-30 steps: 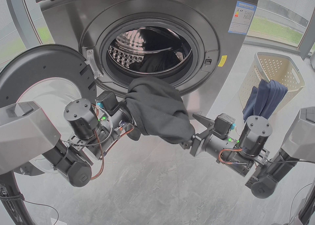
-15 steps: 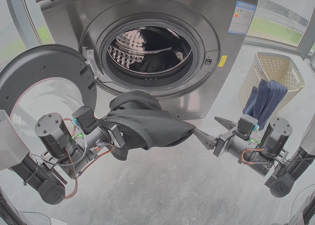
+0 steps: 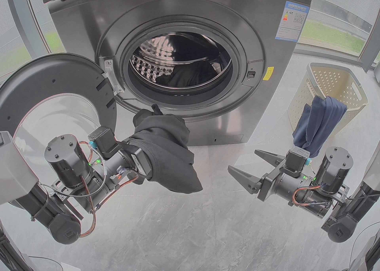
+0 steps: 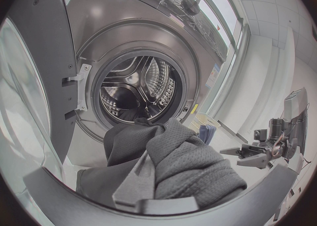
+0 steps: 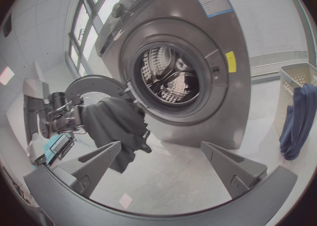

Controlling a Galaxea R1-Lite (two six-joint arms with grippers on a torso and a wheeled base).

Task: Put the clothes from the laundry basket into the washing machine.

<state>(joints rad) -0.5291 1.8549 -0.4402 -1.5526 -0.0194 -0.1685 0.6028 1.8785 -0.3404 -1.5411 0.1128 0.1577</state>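
Note:
A dark grey garment (image 3: 168,151) hangs from my left gripper (image 3: 156,149), which is shut on it just below the washing machine's open drum (image 3: 180,66); the cloth covers the fingers. Up close, the garment (image 4: 188,167) is bunched over one finger (image 4: 137,183). My right gripper (image 3: 244,161) stands open and holds nothing, to the right of the garment and apart from it. Its fingers (image 5: 99,164) frame bare floor and the machine. The beige laundry basket (image 3: 348,82) leans at the right with a blue garment (image 3: 320,123) draped over its rim. Dark clothing (image 3: 190,74) lies inside the drum.
The round machine door (image 3: 47,86) stands swung open at the left, close to my left arm. The grey floor (image 3: 206,224) in front of the machine is bare. Windows run behind the basket.
The garment's end came away from my open right gripper. The garment now hangs from the left gripper alone, lower than one second ago.

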